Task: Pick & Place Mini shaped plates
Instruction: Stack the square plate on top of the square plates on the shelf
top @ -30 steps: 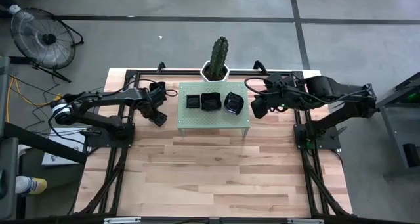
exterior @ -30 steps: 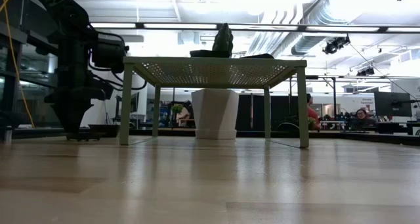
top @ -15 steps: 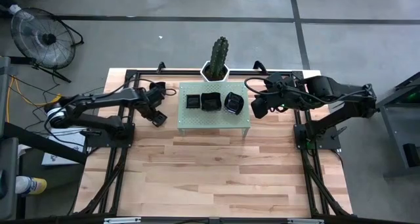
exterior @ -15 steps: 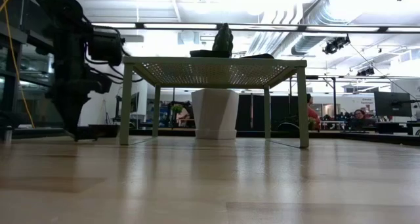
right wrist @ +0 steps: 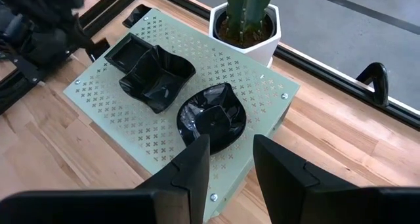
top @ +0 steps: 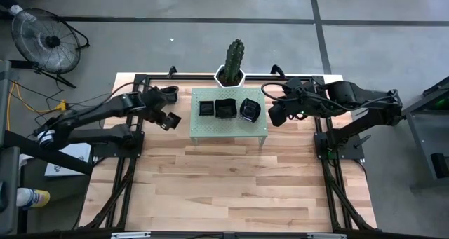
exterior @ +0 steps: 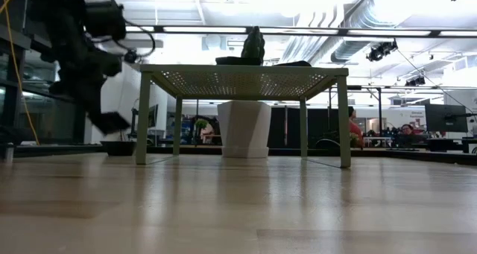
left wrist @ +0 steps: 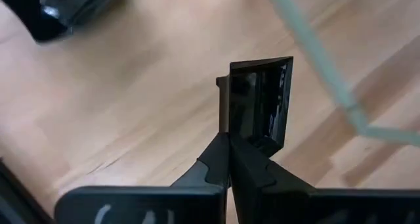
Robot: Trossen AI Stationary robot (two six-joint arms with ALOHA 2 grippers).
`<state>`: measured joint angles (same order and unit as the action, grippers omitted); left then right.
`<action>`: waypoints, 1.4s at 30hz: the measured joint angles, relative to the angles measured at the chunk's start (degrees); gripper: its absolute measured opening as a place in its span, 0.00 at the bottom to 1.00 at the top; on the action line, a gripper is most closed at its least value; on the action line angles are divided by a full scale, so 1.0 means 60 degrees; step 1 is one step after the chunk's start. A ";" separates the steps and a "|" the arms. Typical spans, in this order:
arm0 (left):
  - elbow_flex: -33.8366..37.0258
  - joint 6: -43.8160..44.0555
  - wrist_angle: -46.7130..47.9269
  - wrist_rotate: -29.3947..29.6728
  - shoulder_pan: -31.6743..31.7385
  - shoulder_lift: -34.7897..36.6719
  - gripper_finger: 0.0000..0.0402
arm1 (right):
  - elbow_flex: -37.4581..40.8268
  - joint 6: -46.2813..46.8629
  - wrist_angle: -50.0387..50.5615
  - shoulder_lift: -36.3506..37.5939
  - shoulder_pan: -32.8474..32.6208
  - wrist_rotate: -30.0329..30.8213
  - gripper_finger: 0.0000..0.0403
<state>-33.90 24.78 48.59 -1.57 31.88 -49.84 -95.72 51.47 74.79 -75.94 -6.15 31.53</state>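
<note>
Left end effector (left wrist: 229, 159): now raised off the table (top: 231, 190), pinching a square plate (left wrist: 259, 102) | stand (top: 229, 126): three plates on top of it | right end effector (right wrist: 230, 159): spread | legible writing: none.

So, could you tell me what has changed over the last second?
The left gripper closed on a square black plate beside the green stand and lifted it off the table. The right gripper stayed open at the stand's other end, and the three plates on top did not move.
</note>
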 joint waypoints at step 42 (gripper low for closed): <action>-0.2815 0.4772 -0.3013 0.0573 -0.2205 -0.0665 0.00 | -0.0004 -0.0078 0.0478 -0.0036 0.0000 0.0429 0.28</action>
<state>-50.78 53.41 30.51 1.87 18.65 -53.83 -95.74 51.00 77.66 -76.16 -6.15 34.11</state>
